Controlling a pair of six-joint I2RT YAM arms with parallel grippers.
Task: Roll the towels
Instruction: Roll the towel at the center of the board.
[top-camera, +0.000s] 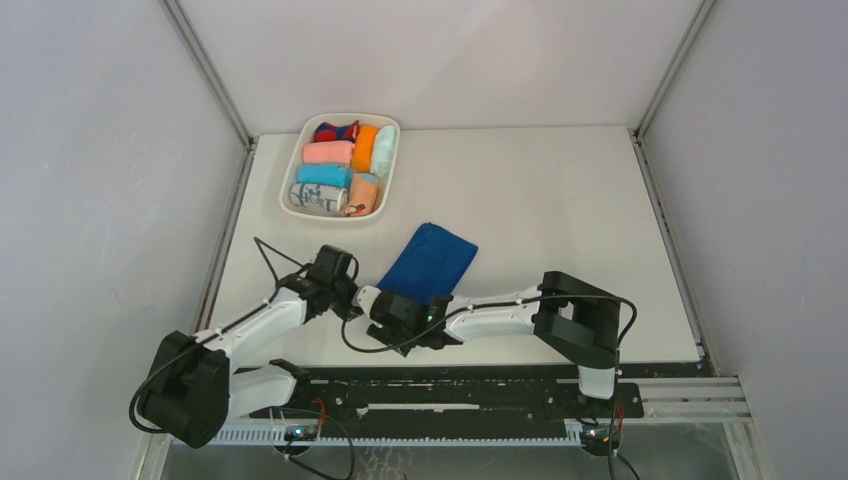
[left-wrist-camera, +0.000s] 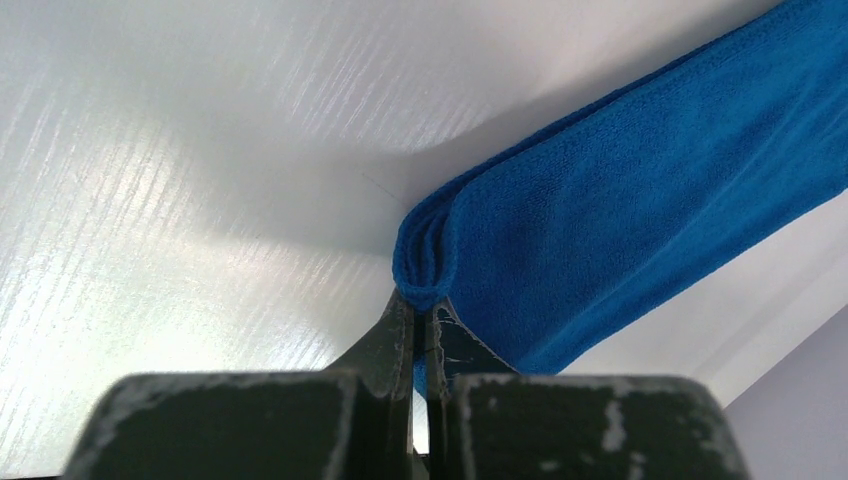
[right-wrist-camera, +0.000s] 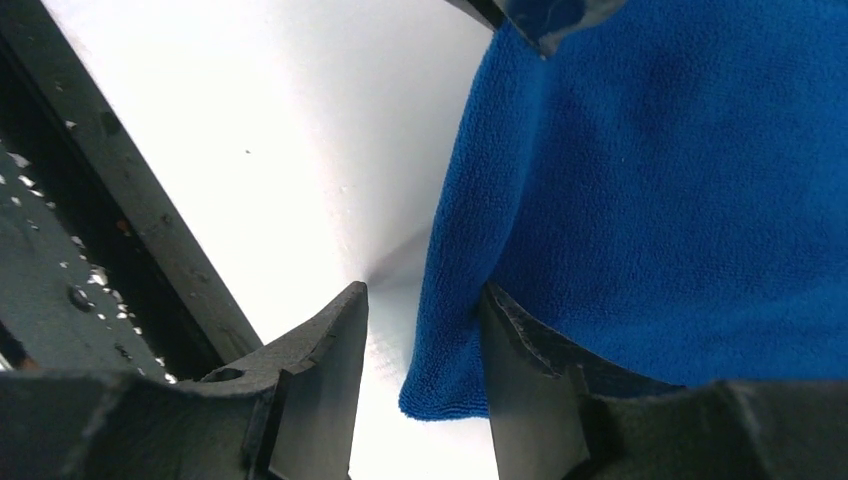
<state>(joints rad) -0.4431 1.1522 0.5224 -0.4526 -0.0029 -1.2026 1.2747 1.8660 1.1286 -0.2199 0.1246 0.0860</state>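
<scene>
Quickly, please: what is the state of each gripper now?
Left gripper: shut on the royal-blue terry towel.
Right gripper: open, gripping nothing.

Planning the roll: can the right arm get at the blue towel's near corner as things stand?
Probably yes: the open right gripper sits at a corner of the blue towel, nothing between; the left gripper pinches another fold, clear of it.
</scene>
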